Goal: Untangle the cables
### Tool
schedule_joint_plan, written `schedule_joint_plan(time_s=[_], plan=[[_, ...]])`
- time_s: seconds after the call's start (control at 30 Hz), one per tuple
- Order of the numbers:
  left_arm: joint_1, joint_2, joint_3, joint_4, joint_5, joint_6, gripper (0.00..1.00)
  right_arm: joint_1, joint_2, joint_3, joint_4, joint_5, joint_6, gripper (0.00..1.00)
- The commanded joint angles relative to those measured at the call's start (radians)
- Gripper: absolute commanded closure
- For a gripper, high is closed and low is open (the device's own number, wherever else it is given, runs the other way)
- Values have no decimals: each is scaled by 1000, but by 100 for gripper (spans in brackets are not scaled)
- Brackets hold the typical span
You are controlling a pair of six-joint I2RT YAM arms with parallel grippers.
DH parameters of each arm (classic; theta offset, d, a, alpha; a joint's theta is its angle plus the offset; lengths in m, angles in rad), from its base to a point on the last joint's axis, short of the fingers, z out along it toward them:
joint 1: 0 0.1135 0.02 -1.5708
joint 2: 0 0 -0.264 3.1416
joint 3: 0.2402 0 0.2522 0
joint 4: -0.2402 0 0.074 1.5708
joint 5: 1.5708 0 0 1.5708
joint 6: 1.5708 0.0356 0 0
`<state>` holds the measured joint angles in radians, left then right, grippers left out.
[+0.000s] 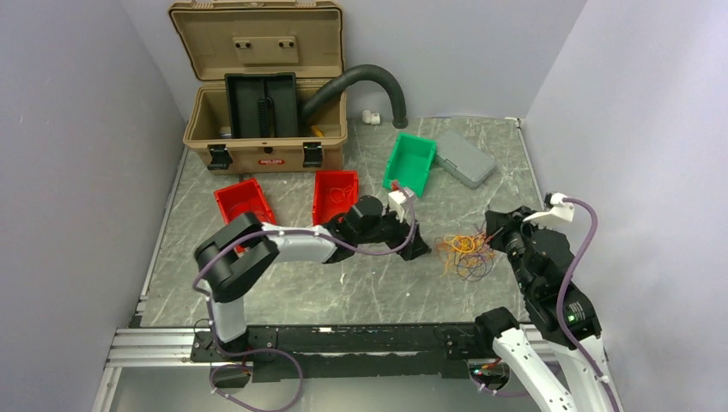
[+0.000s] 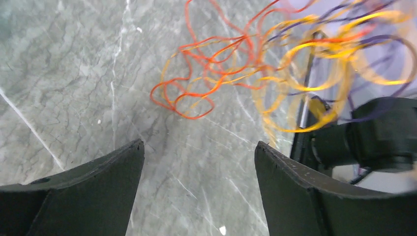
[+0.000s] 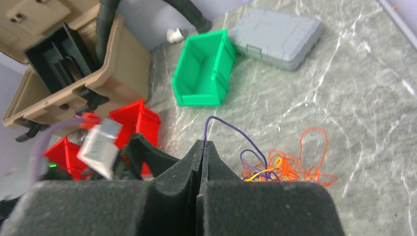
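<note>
Left pincer (image 2: pixel 199 145) wide open, empty, beside cables (image 2: pixel 275 73); right pincer (image 3: pixel 203 143) clamped on purple strand (image 3: pixel 232 129)

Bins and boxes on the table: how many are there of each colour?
Red bins: 2
Green bin: 1
Grey case: 1
Tan toolbox: 1
Total: 5

Tangled org/yel/purp cables (image 1: pixel 464 251) on table (image 1: pixel 343 287)

Left gripper (image 2: pixel 199 147) spread wide — right gripper (image 3: pixel 203 142) clamped on one cable (image 3: pixel 210 117).
</note>
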<state>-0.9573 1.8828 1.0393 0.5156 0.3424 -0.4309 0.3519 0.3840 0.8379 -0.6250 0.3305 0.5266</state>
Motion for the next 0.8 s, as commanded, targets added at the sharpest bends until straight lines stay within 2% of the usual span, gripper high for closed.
schedule_joint_plan(time_s=[0.0,0.13,0.23,0.37,0.47,0.63,0.7,0.77], plan=[[-3,-166,-82,178,28,14,14,-3,47,22,-63,-50,72,100],[-4,-259,-157,287,47,-117,12,-2,40,-26,-59,-82,119,100],[-23,-262,-168,351,52,-218,10,-2,25,-67,-42,-108,146,100],[-54,-208,-94,284,41,-217,8,-2,23,-92,-39,-134,182,100],[-60,-144,-7,168,41,-204,11,-2,23,-81,-43,-138,191,100],[-82,-47,63,99,26,-194,13,-2,29,-53,-55,-135,189,100],[-96,-1,100,78,43,-191,19,-2,33,-45,-59,-140,193,100],[-111,39,126,63,53,-195,32,-2,31,-39,-61,-139,198,100]])
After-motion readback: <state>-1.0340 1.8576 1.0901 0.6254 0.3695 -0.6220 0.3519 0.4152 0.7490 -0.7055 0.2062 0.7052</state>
